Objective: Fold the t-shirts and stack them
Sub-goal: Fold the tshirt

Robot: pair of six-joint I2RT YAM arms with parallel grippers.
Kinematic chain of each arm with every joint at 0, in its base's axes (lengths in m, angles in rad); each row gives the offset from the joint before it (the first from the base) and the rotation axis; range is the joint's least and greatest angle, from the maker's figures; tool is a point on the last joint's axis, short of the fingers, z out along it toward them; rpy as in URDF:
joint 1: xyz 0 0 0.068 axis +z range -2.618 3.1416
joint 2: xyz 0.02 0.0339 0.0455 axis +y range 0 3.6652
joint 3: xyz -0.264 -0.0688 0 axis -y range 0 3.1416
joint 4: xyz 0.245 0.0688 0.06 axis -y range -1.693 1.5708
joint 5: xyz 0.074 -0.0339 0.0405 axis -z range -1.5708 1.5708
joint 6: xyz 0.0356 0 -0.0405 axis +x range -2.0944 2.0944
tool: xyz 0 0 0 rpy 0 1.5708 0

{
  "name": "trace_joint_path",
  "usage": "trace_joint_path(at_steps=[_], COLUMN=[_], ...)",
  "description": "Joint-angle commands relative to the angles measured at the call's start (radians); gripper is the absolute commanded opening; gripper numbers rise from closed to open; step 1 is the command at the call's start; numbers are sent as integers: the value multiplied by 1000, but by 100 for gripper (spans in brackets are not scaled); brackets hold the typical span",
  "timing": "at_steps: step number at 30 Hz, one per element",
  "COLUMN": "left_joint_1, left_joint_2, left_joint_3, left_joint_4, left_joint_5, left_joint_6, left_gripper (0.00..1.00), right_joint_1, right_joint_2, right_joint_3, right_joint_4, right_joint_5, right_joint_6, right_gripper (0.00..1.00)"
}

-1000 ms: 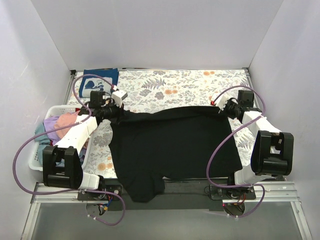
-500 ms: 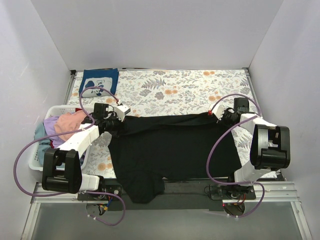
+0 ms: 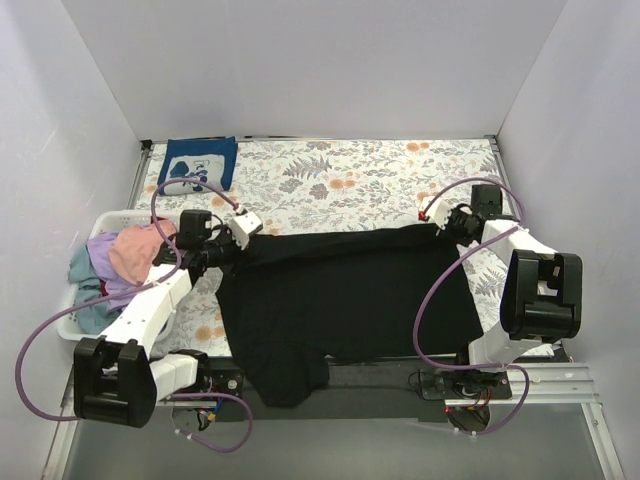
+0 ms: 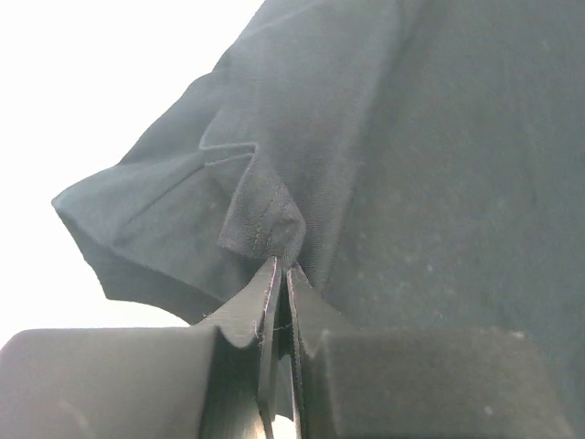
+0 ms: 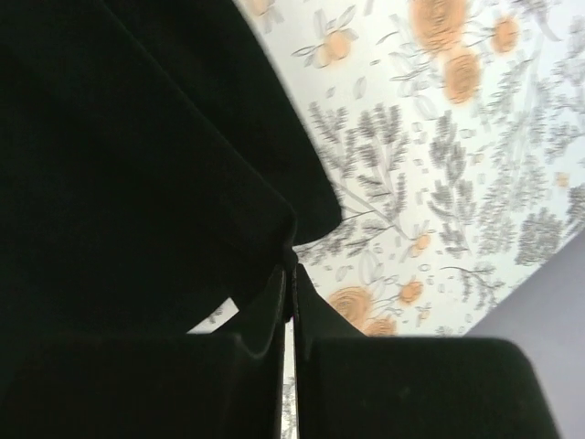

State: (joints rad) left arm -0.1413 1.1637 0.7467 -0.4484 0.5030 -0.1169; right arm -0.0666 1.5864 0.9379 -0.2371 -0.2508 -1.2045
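The black t-shirt (image 3: 340, 295) lies spread on the floral table cover, with one sleeve hanging over the near edge. My left gripper (image 3: 240, 240) is shut on its far-left corner, and the left wrist view shows the pinched hem fold (image 4: 265, 224) at the closed tips (image 4: 281, 265). My right gripper (image 3: 438, 228) is shut on the far-right corner, with the cloth (image 5: 137, 165) caught at the closed tips (image 5: 291, 267). The far edge is stretched between the two grippers and lifted slightly. A folded navy tee with a white graphic (image 3: 200, 163) lies at the far left.
A white basket (image 3: 72, 322) stands at the left edge, holding pink (image 3: 135, 250), lavender (image 3: 100, 250) and teal (image 3: 90, 312) shirts. The floral cover (image 3: 350, 180) shows bare beyond the black shirt. White walls close in the back and both sides.
The left gripper has drawn the black shirt's far-left corner slightly nearer. The left arm's elbow has swung down toward the near edge. Both grips have held.
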Motion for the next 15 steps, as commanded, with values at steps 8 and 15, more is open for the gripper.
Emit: trace_joint_path(at_steps=[8, 15], left_joint_1=[-47, -47], left_joint_2=[-81, -191], left_joint_3=[-176, -153], left_joint_4=[-91, -153], left_joint_5=[-29, 17], left_joint_6=[373, 424], left_gripper=[19, 27], right_joint_1=[-9, -10], right_joint_2=[-16, -51], right_joint_3=[-51, -38], right_joint_4=[-48, -105], right_joint_5=[47, 61], right_joint_6=[-95, -116], right_gripper=[1, 23])
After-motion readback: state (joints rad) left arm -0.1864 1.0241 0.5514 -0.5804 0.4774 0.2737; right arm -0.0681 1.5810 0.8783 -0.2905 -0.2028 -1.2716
